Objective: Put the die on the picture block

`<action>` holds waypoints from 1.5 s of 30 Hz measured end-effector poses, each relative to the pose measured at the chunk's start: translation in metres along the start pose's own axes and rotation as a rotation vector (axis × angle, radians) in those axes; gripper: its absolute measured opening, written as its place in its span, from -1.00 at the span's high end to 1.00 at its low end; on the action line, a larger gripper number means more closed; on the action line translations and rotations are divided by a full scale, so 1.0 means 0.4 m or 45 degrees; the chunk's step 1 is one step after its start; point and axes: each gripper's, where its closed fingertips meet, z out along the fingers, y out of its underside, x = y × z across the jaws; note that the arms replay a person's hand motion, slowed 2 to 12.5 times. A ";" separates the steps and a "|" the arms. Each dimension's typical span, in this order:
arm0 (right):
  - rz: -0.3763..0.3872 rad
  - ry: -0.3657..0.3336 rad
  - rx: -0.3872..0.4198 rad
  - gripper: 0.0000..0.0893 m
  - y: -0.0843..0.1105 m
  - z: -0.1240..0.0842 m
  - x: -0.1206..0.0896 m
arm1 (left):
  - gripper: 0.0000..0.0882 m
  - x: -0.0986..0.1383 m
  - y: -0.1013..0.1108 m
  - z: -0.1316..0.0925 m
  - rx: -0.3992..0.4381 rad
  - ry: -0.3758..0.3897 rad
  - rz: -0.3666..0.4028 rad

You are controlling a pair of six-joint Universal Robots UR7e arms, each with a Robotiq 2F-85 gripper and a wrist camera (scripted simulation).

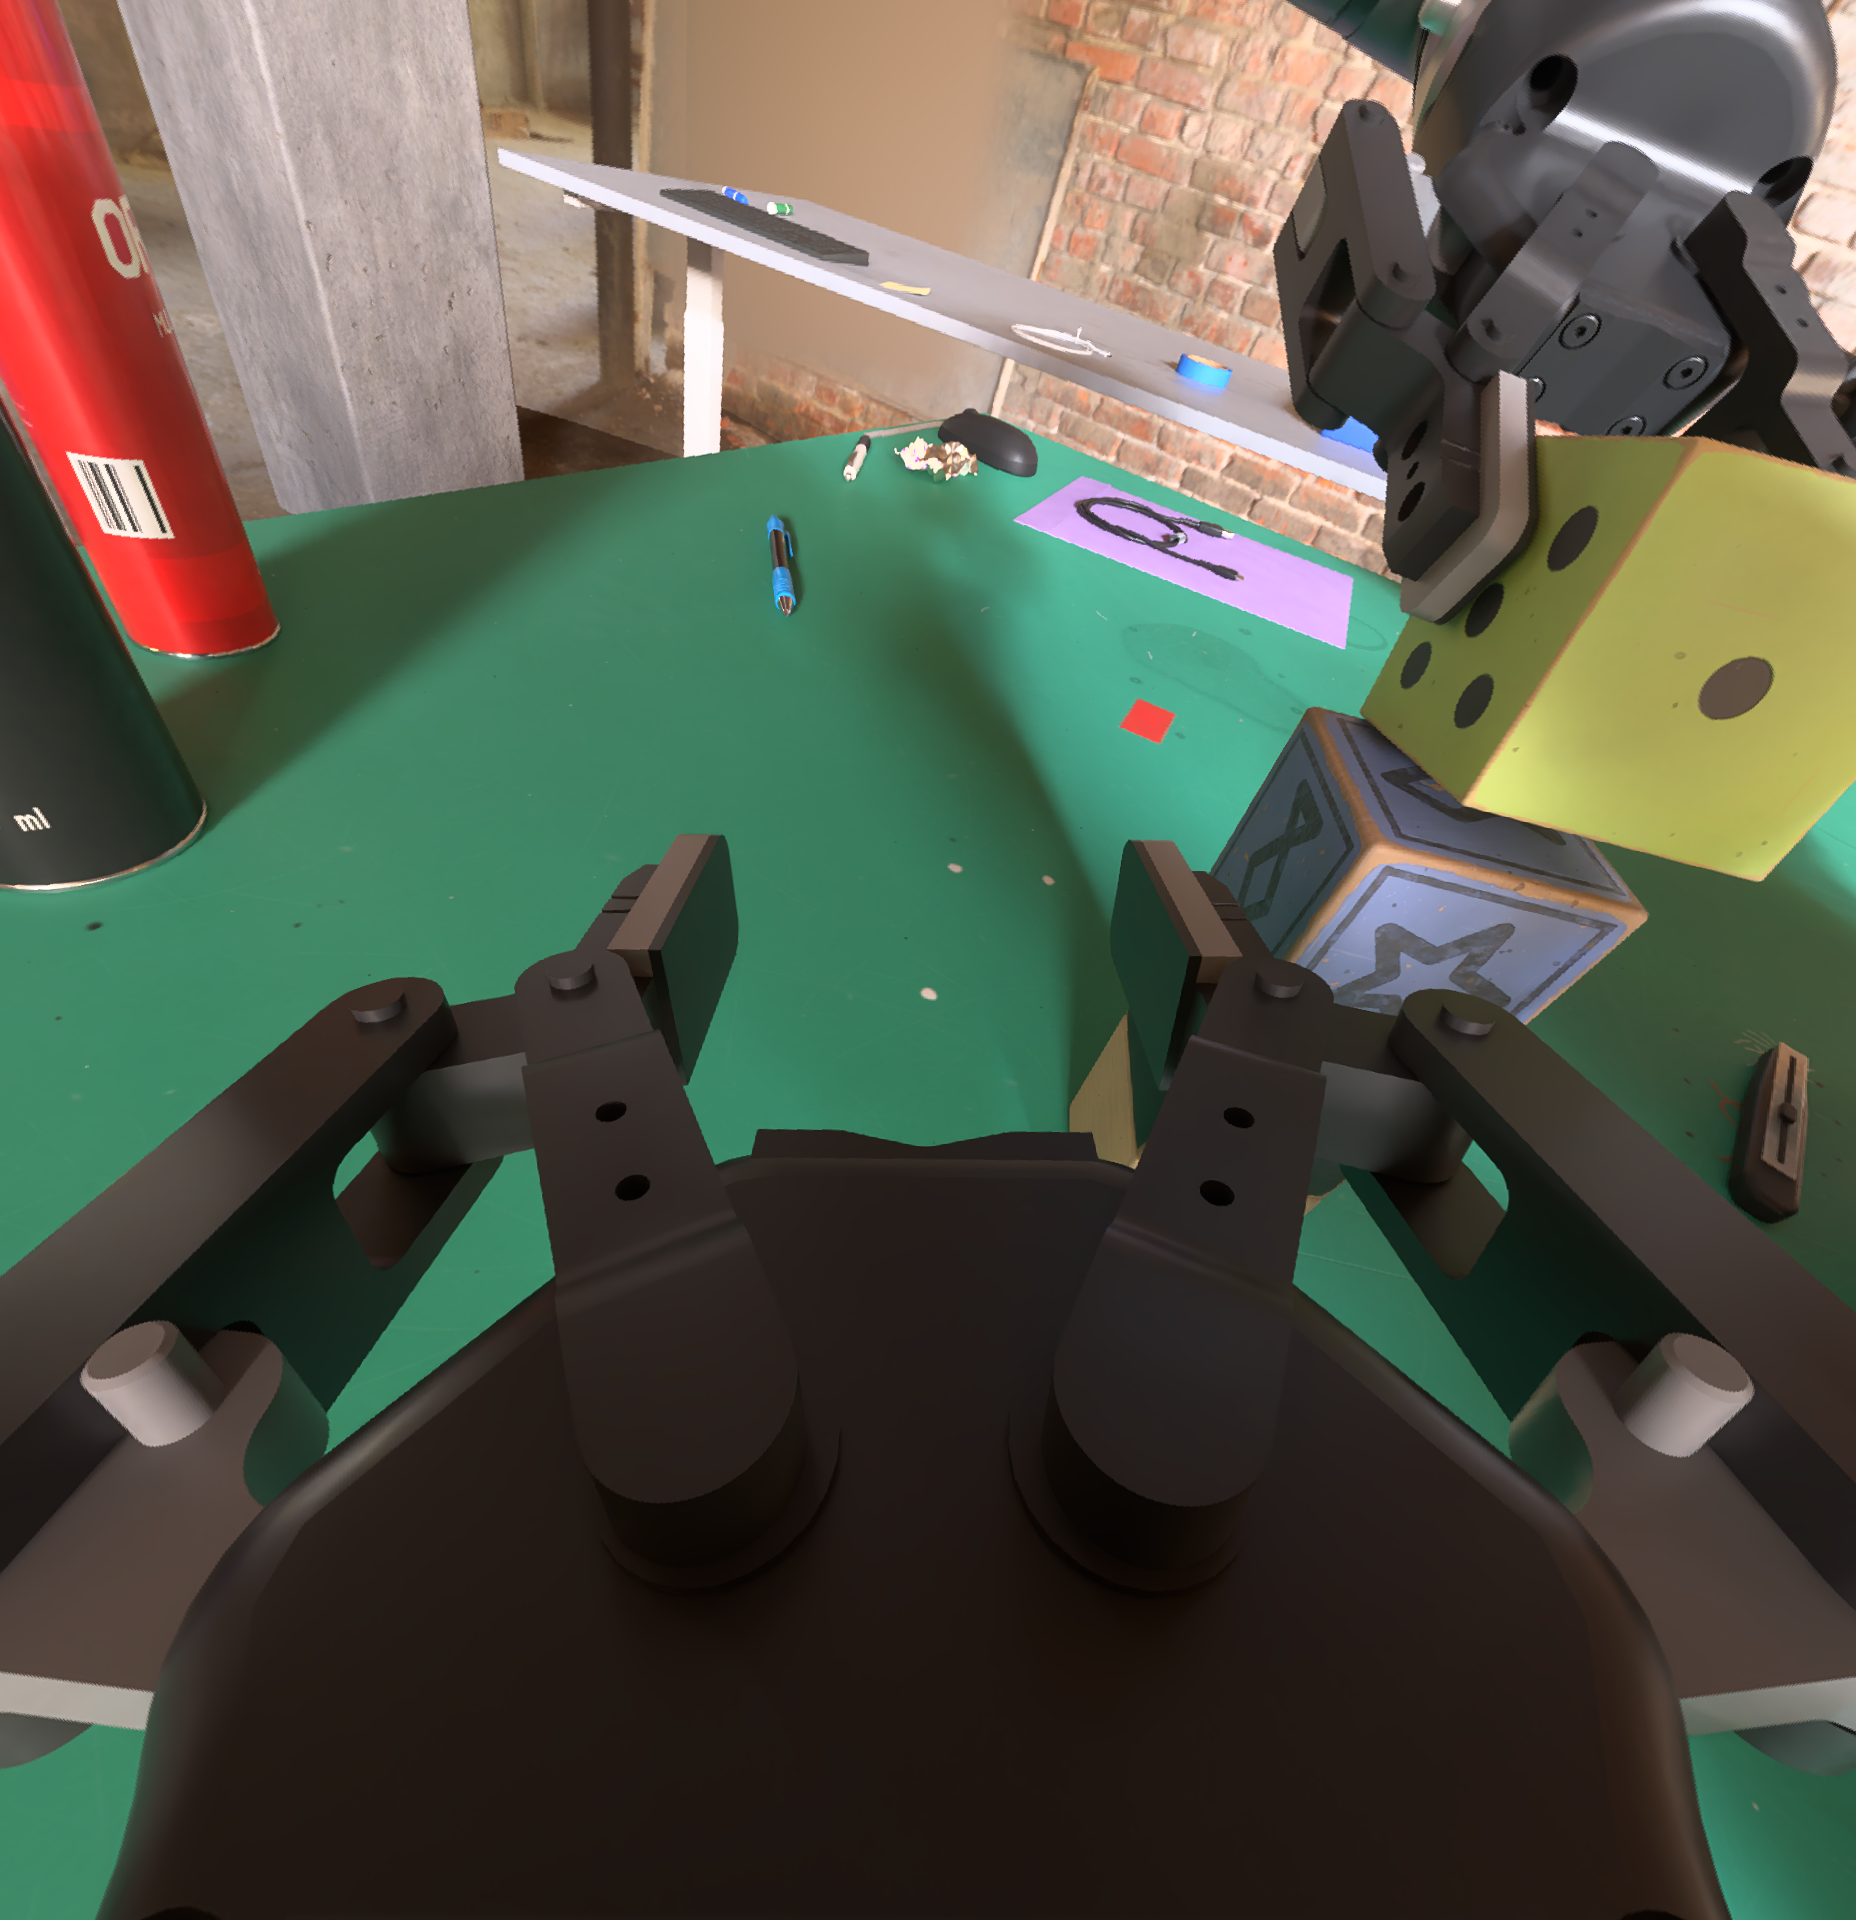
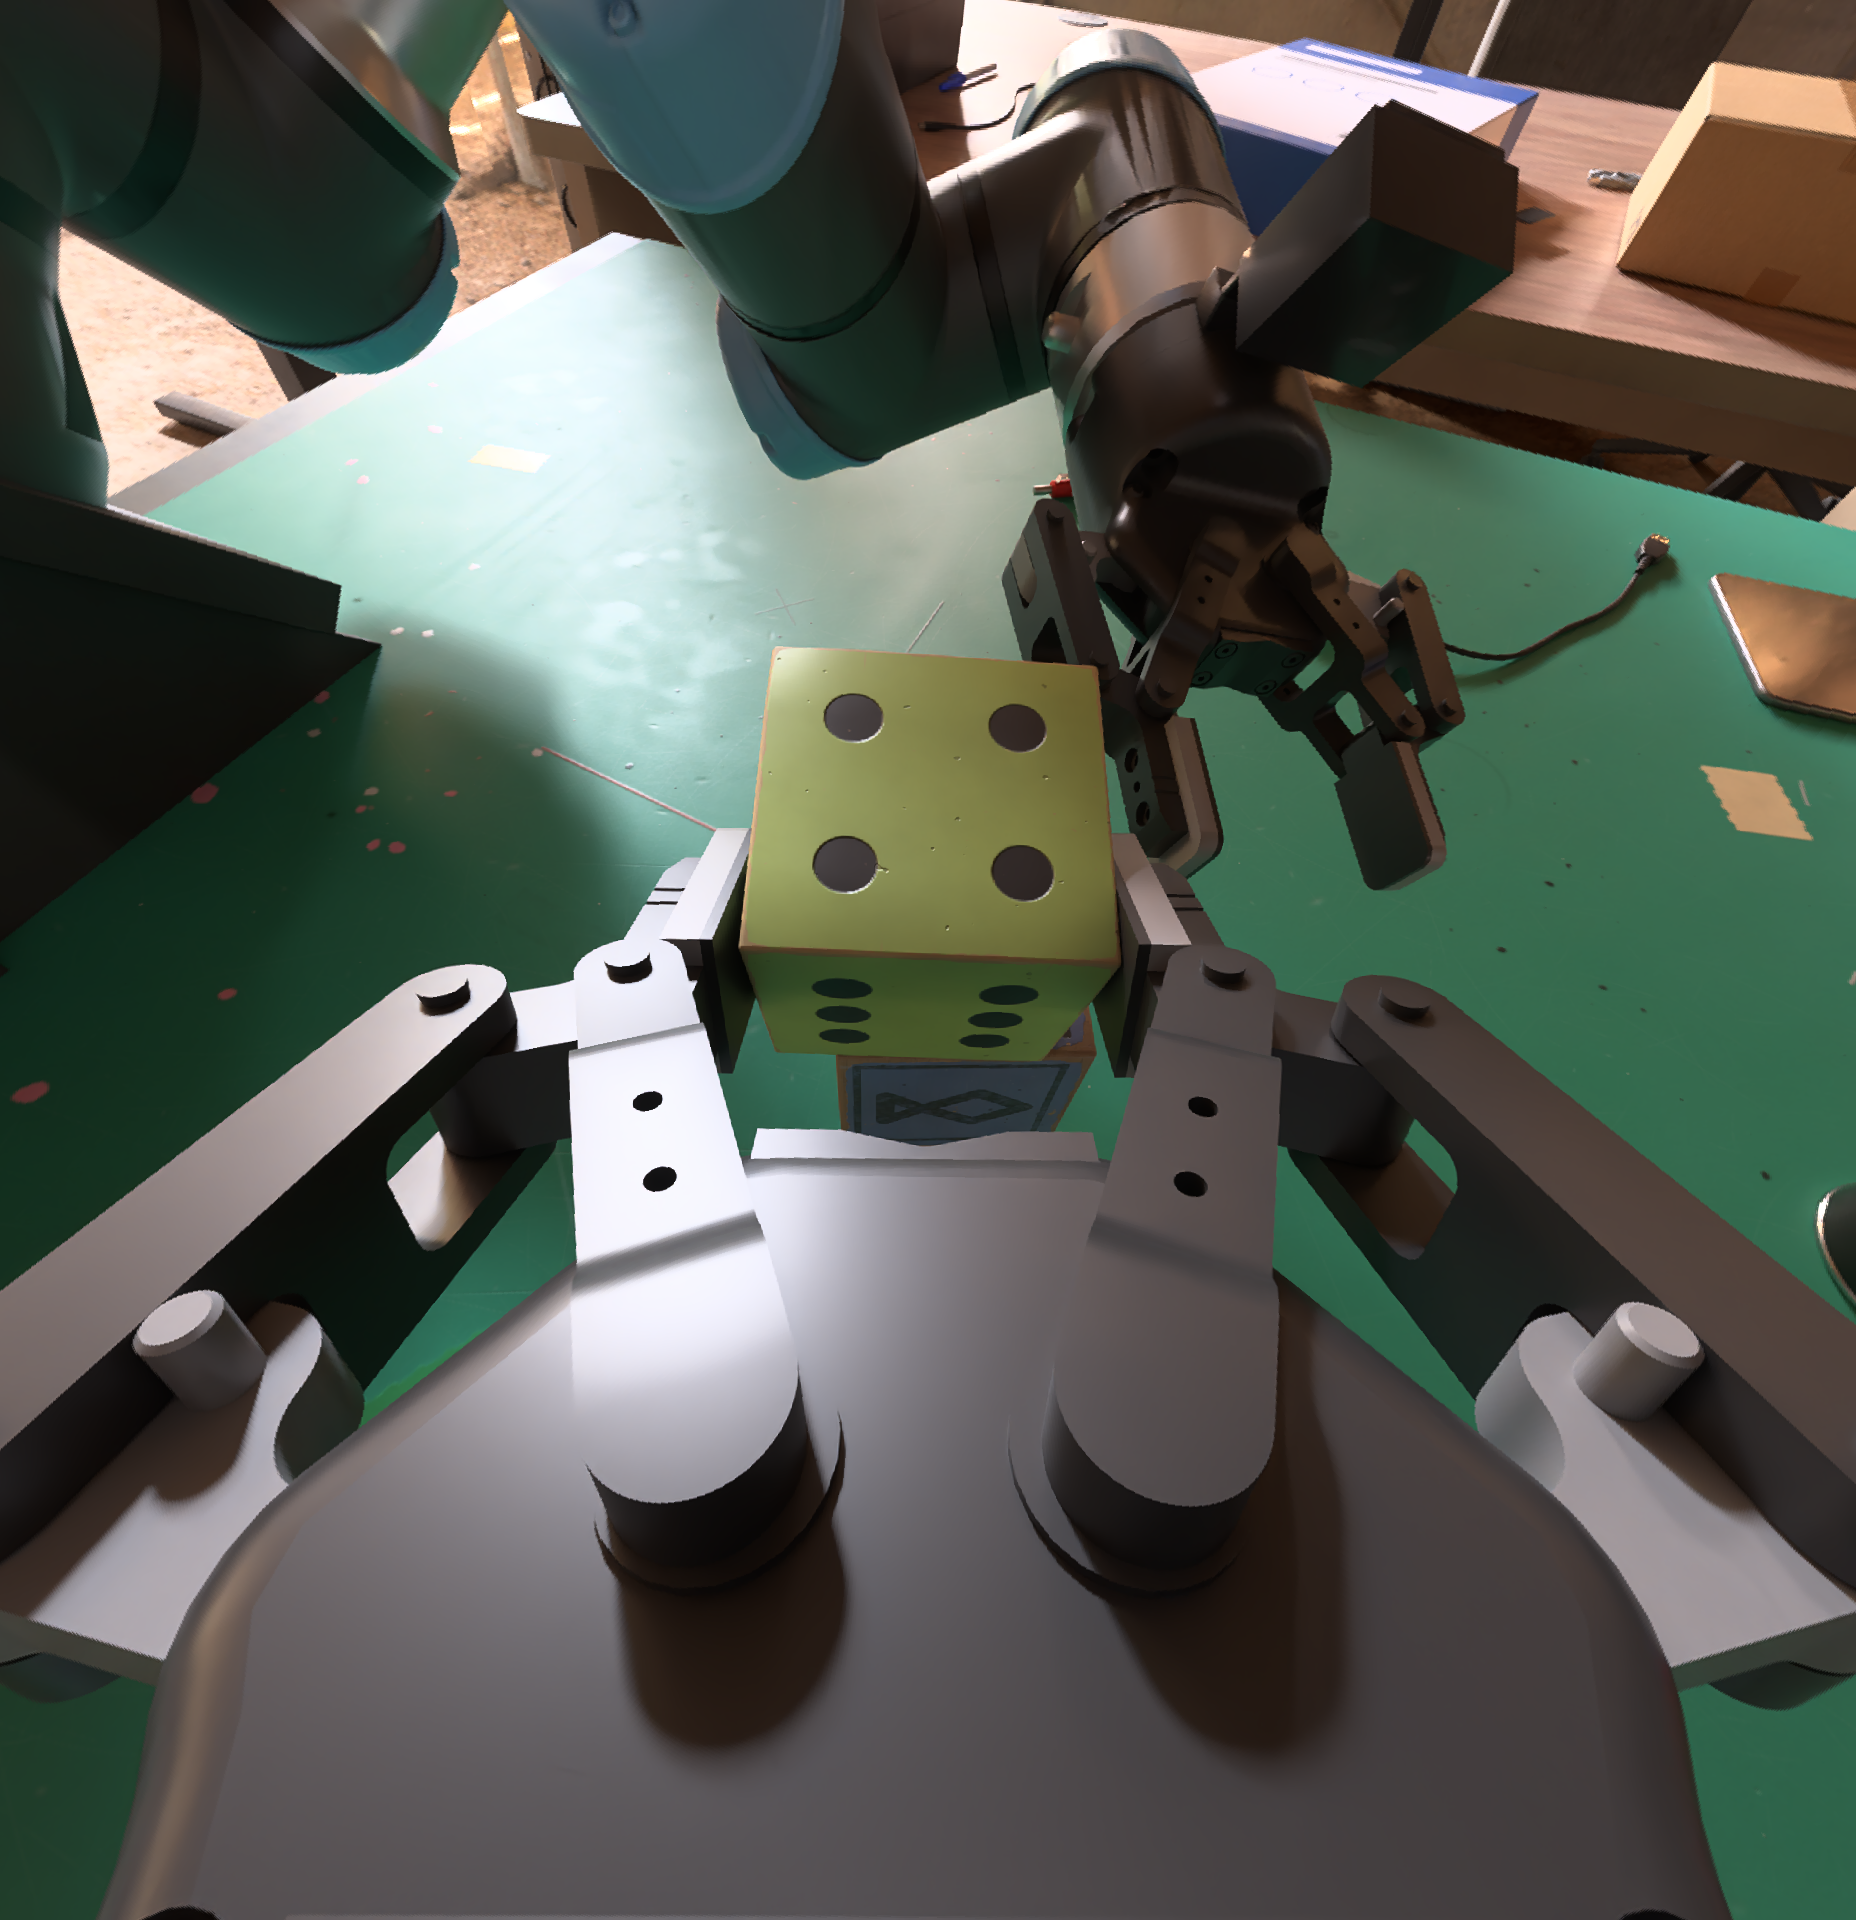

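Right gripper (image 2: 929,925) clamps die (image 2: 929,821) just over picture block (image 2: 960,1107), lower and release left; left gripper (image 1: 924,935) idle, spread.

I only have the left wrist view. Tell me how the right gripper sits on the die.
Observer: Both fingers of the right gripper clamp opposite sides of the die.
Operator: Give me the face towards its camera.
Observer: Four pips; six on the face below.
Operator: Report the picture block.
Observer: The picture block shows directly beneath the die.
Operator: Say where my gripper is.
Observer: The left gripper hangs open beside the die.
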 end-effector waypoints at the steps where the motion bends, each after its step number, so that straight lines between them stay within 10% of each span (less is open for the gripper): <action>1: 0.000 -0.004 -0.002 -0.19 0.000 0.000 0.000 | -0.46 0.000 0.000 0.000 0.000 0.000 0.000; 45: -0.007 -0.066 -0.021 -0.17 0.005 0.000 0.012 | -0.46 0.003 0.011 0.012 -0.023 -0.006 0.008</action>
